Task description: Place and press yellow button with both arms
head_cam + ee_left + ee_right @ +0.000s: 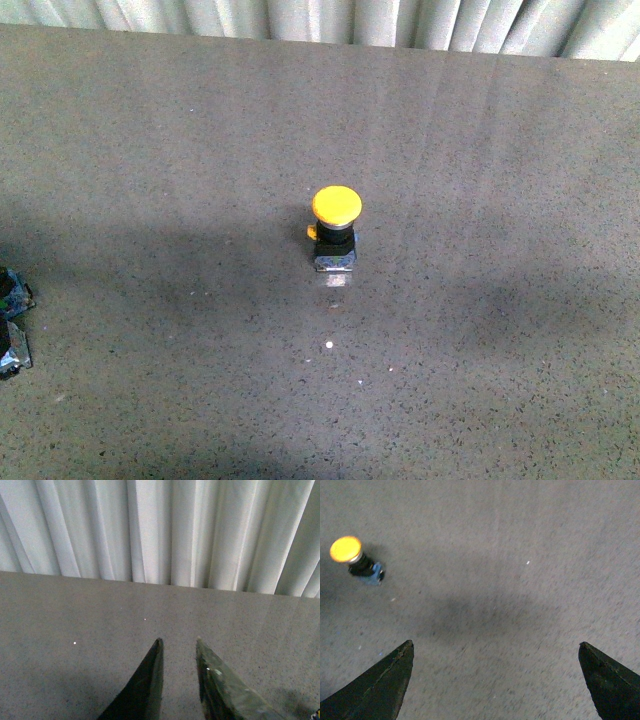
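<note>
Currently your right gripper (495,642) has its fingers (380,685) spread wide, holding and touching nothing. Your left gripper (178,640) leaves only a narrow gap between its fingers (145,690), equally empty, above the table (60,670). The yellow button (336,228) stands upright mid-table, well apart from both. The right wrist view catches it off to one side; the left wrist view faces the curtain (160,530), and the front view shows something dark at its left edge (12,325).
</note>
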You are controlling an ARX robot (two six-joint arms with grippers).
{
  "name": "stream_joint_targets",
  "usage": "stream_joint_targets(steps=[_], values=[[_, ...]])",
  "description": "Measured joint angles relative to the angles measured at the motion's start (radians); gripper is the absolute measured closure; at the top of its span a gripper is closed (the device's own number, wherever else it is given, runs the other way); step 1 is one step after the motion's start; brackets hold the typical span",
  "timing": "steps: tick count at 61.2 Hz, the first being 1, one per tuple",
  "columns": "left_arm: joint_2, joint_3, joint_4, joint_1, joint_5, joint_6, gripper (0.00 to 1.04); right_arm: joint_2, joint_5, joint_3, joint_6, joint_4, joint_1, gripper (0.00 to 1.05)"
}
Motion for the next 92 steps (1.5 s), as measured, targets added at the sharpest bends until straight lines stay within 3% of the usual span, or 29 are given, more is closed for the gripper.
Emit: stream_joint_targets(steps=[5, 16, 25, 27, 34, 46, 60, 69, 92], values=[[-0.130, 0.001, -0.152, 0.042, 0.042, 0.000, 1.04, 0.111, 0.012, 0.047, -0.034, 0.084, 0.003, 0.09], [-0.297, 0.001, -0.307, 0.125, 0.118, 0.004, 1.03, 0.468, 0.014, 0.237, -0.092, 0.225, 0.089, 0.09], [-0.390, 0.001, -0.394, 0.181, 0.178, 0.004, 1.03, 0.752, 0.008, 0.441, -0.085, 0.226, 0.207, 0.10], [-0.407, 0.001, -0.412, 0.210, 0.229, 0.004, 1.03, 0.798, 0.009, 0.480, -0.078, 0.222, 0.224, 0.12], [-0.454, 0.002, -0.457, 0.293, 0.276, 0.005, 1.03, 0.959, 0.019, 0.621, -0.030, 0.173, 0.272, 0.31], [-0.517, 0.002, -0.519, 0.299, 0.288, 0.005, 1.03, 1.128, 0.035, 0.747, 0.028, 0.123, 0.353, 0.66], [-0.568, 0.002, -0.571, 0.299, 0.289, 0.005, 1.03, 1.186, 0.040, 0.763, 0.071, 0.116, 0.362, 1.03], [-0.715, 0.002, -0.741, 0.299, 0.290, 0.006, 1.03, 1.200, 0.018, 0.760, 0.091, 0.116, 0.359, 1.03], [-0.729, 0.003, -0.750, 0.300, 0.290, 0.006, 1.03, 1.220, -0.008, 0.757, 0.107, 0.118, 0.353, 1.03]])
